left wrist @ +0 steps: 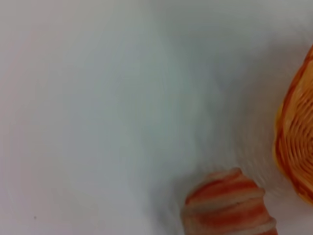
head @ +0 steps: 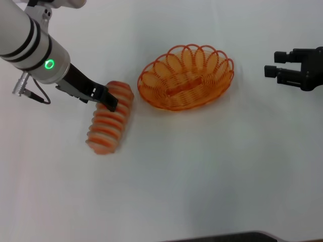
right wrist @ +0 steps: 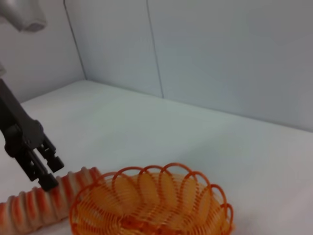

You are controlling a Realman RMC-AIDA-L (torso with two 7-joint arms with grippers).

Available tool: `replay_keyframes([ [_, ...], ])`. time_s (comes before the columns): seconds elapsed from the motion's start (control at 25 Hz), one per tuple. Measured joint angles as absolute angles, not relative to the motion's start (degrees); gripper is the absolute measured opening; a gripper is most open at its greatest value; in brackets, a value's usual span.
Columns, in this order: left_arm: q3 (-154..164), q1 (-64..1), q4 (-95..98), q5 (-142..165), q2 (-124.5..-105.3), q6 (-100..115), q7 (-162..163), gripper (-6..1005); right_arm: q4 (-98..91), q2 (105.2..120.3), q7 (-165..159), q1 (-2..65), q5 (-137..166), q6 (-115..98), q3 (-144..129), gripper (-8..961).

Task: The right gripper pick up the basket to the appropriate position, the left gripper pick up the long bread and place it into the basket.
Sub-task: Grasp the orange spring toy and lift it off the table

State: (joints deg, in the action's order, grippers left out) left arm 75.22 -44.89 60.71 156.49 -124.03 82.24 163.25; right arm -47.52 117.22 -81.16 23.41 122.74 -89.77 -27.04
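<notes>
Left claw (head: 107, 99) over long bread (head: 110, 125)

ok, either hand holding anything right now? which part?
Nothing is lifted. The left hand is down at the far end of the long bread, which lies on the table; grip cannot be confirmed. The right hand is open, clear of the basket.

head overhead; wrists low, perhaps sharing basket (head: 185, 78).

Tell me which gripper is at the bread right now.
The left gripper, on the green-lit arm, sits over the long bread; the right gripper hangs beyond the basket.
</notes>
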Motion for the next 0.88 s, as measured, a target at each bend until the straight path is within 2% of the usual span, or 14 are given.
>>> replay_keyframes([
  [0.64,76.96,-45.99,58.2,153.14,-124.43,82.33,162.58,736,-46.82,117.24,-80.95,23.46,122.16,-88.47,-26.42,522],
  [0.88,77.27,-45.76,58.41,152.53,-124.22,82.22,161.87,569,-46.76,117.27,-80.98,23.27,122.16,-88.4,-26.29,522],
])
